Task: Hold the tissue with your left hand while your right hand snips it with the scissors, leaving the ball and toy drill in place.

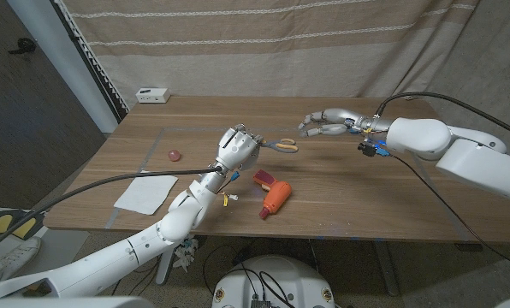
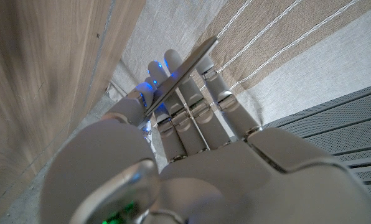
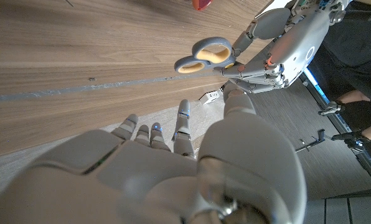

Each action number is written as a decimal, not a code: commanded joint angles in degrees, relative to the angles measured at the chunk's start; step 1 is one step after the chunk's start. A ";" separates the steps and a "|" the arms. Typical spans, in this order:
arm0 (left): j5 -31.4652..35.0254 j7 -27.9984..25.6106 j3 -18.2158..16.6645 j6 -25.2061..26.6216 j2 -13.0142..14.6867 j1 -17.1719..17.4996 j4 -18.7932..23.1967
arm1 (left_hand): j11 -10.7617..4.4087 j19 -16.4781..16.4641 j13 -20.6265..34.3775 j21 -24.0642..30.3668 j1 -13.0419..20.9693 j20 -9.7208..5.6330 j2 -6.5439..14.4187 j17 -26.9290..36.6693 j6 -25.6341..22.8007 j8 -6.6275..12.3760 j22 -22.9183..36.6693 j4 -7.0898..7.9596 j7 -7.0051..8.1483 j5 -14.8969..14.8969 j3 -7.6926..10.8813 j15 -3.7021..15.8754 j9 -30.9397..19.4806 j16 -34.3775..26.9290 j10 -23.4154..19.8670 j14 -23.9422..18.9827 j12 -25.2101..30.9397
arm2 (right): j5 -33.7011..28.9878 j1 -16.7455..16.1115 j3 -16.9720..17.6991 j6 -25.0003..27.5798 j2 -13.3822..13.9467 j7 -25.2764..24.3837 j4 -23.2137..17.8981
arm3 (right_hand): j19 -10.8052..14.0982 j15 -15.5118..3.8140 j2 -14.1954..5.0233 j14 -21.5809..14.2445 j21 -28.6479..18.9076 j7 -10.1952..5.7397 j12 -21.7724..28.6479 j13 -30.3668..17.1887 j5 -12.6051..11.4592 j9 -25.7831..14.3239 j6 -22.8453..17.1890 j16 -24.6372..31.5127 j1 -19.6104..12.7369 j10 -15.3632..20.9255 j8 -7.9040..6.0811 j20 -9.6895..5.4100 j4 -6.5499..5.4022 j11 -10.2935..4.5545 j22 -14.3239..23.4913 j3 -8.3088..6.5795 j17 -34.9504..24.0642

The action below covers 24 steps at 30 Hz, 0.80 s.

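Left robot hand holds the one pair of scissors.

We count one tissue point(image 1: 145, 194) lying flat on the tabletop point(image 1: 340, 184), nearer than the scissors point(image 1: 282, 145); one orange toy drill point(image 1: 274, 197) just nearer than them; one pink ball point(image 1: 174, 155) beside the tissue. Our left robot hand point(image 1: 236, 149) grips the blades; beyond, our right robot hand point(image 1: 327, 122) hovers with fingers spread, holding nothing.

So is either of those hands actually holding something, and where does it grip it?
Yes: the left hand holds the scissors by the blades, with the handles sticking out free. The right hand holds nothing.
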<state>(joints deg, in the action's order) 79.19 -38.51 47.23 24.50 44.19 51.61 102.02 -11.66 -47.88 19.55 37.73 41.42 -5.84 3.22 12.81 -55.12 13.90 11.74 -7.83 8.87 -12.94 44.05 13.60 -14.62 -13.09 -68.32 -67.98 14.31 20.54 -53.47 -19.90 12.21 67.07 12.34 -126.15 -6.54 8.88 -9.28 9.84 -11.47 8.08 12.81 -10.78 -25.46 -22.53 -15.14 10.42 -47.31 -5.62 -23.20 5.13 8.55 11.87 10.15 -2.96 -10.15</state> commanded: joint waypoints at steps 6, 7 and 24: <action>-0.76 -1.32 -0.02 -1.20 0.40 -0.39 -0.54 | -0.18 0.18 0.29 0.31 0.10 -4.62 0.53 0.13 0.05 -0.10 -0.04 0.21 0.48 0.01 0.29 0.00 0.01 0.12 -0.42 -0.31 0.26 | -2.30 2.56 -1.97 1.54 -1.27 1.56 -0.57 | -0.34 -0.28 -0.07 4.89 0.05 -0.22 0.44 -0.15 -0.60 -0.53 -0.38 0.07 -1.32 0.10 -0.68 0.07 0.08 -0.12 0.00 -0.64 -0.01; -0.91 -1.77 -0.02 -1.39 0.38 -0.46 -0.68 | -0.18 0.18 0.30 0.31 0.10 -4.62 0.54 0.13 -0.03 -0.07 -0.05 0.22 0.52 0.01 0.29 0.00 0.02 0.12 -0.43 -0.31 0.27 | -2.31 2.58 -1.98 1.62 -1.33 1.52 -0.61 | -0.35 -0.28 -0.08 4.89 0.07 -0.32 0.43 -0.15 -0.62 -0.56 -0.37 0.07 -1.37 0.09 -0.68 0.05 0.08 -0.13 0.00 -0.66 -0.01; -0.56 -1.68 0.43 -0.65 -0.39 -0.57 -1.07 | -0.19 0.25 0.25 0.51 0.11 -4.67 0.47 0.13 -0.03 -0.26 -0.06 0.12 0.31 0.00 0.31 -0.01 0.35 0.15 -0.48 -0.30 0.14 | -4.52 4.72 -4.14 5.32 -2.36 2.01 -1.80 | -0.79 -0.11 -0.27 4.89 0.25 -0.11 0.41 -0.16 -0.91 -1.21 -0.63 0.02 -1.73 0.11 -0.97 0.16 -0.42 0.19 0.04 -0.94 -0.06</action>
<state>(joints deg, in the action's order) 78.62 -39.95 47.40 23.55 44.15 51.17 101.25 -11.87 -47.88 19.66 37.94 41.28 -5.84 3.09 12.81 -55.12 13.89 11.74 -7.83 8.87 -12.94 44.05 13.60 -14.25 -13.09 -68.53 -67.98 14.14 17.52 -49.92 -22.78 14.81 65.45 14.57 -126.92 -6.97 8.89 -9.66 9.84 -11.22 7.76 12.81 -10.78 -25.91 -23.54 -15.46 10.41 -48.74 -5.63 -23.83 5.12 8.14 11.87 10.15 -3.82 -10.15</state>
